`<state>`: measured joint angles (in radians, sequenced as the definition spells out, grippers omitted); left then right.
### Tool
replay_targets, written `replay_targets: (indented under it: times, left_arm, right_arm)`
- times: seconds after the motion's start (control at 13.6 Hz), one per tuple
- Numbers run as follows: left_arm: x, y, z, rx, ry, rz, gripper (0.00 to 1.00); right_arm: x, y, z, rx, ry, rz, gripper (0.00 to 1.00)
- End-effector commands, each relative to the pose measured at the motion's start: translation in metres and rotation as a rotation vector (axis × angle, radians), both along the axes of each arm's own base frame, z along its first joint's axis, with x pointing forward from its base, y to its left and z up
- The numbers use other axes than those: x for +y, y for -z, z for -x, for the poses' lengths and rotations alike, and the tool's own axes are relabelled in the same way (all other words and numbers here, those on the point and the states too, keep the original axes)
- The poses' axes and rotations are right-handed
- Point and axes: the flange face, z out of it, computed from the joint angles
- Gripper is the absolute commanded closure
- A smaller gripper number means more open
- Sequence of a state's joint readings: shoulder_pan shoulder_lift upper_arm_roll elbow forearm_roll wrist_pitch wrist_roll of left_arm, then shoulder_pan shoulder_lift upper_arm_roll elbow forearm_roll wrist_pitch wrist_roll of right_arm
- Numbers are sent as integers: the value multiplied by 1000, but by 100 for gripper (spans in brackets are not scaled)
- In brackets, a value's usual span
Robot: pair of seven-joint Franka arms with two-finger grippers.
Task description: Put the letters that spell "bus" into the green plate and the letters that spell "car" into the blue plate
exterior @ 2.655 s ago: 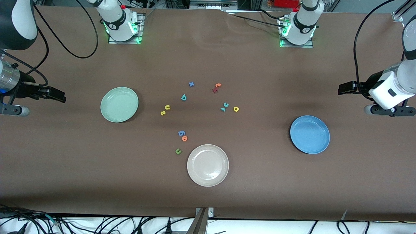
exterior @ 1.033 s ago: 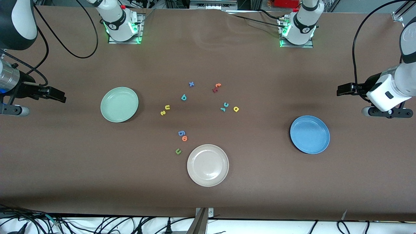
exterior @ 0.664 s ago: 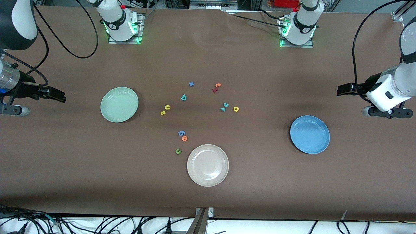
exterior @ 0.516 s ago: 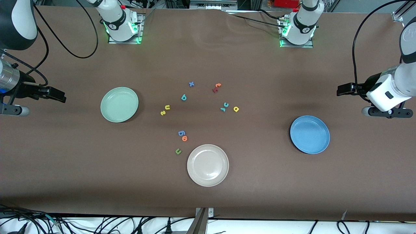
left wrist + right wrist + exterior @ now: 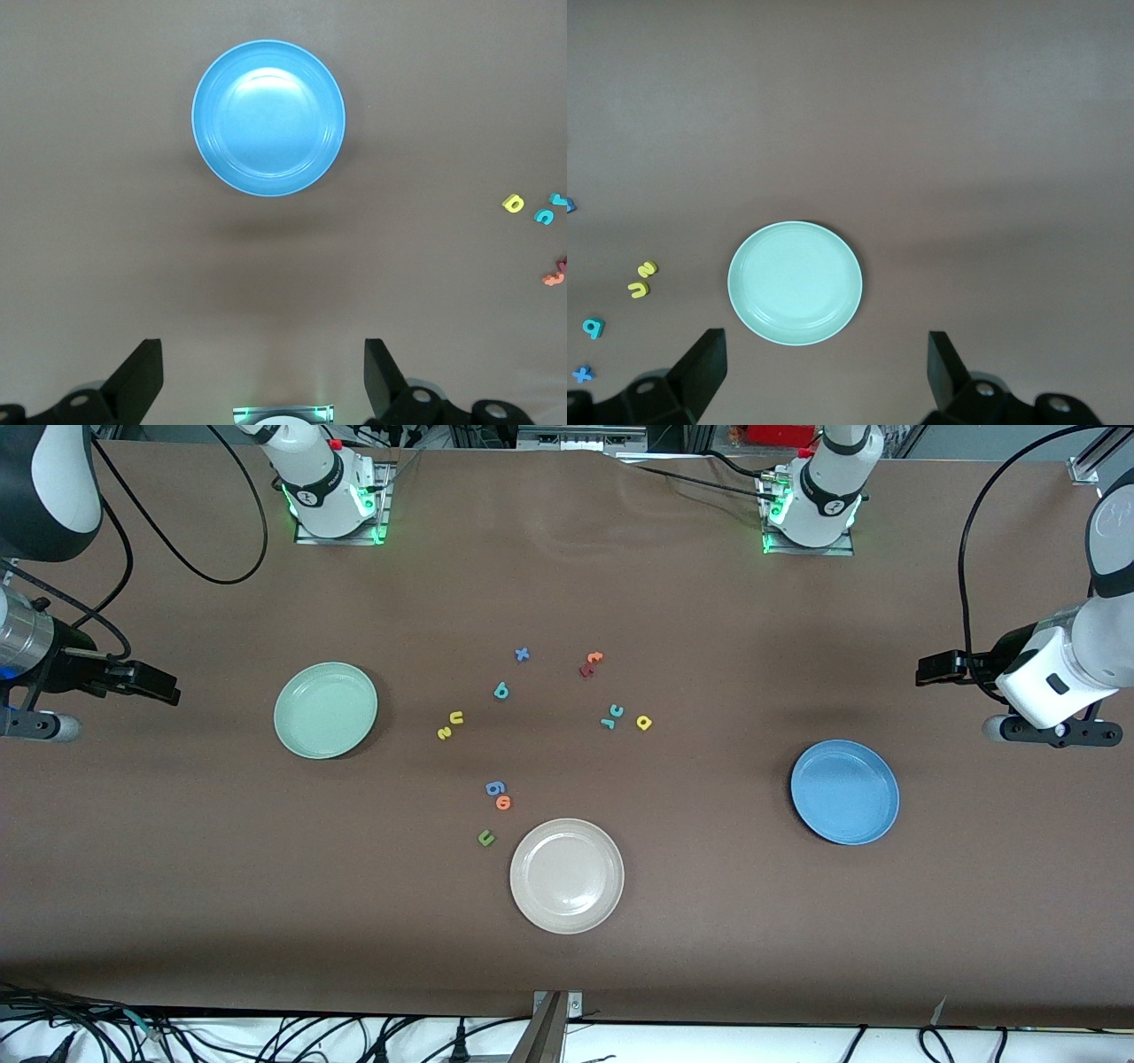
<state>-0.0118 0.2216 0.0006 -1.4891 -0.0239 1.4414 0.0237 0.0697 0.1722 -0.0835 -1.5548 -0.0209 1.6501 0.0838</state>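
The green plate (image 5: 325,709) (image 5: 795,282) lies toward the right arm's end, the blue plate (image 5: 844,792) (image 5: 268,117) toward the left arm's end. Between them on the table are the teal b (image 5: 500,690), yellow u (image 5: 457,717) and yellow s (image 5: 445,732). Closer to the blue plate lie the teal c (image 5: 617,710), teal r (image 5: 608,723) and yellow a (image 5: 644,723). My left gripper (image 5: 263,376) hangs open and empty high over the table's end past the blue plate. My right gripper (image 5: 824,372) hangs open and empty high over the other end, past the green plate.
A beige plate (image 5: 567,875) sits nearest the front camera. Around it lie a dark green u (image 5: 485,837), an orange o (image 5: 503,802) and a blue g-like letter (image 5: 494,787). A blue x (image 5: 522,654) and orange and red letters (image 5: 591,662) lie nearer the bases.
The left arm's hand has drifted slightly downward. The right arm, the plates and the letters have not moved.
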Motion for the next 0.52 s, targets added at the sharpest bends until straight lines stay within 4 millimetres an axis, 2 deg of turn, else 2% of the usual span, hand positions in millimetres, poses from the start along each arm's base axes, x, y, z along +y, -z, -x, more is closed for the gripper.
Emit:
replay_targets:
  times: [0.0,0.44]
  left_arm:
    - [-1,-5,-1,2,6,-17,0]
    - [-4,-4,-1,3,9,-18,0]
  right_arm:
    - [-1,-7,4,-7,14,6,0]
    - [-1,-6,3,-5,14,6,0]
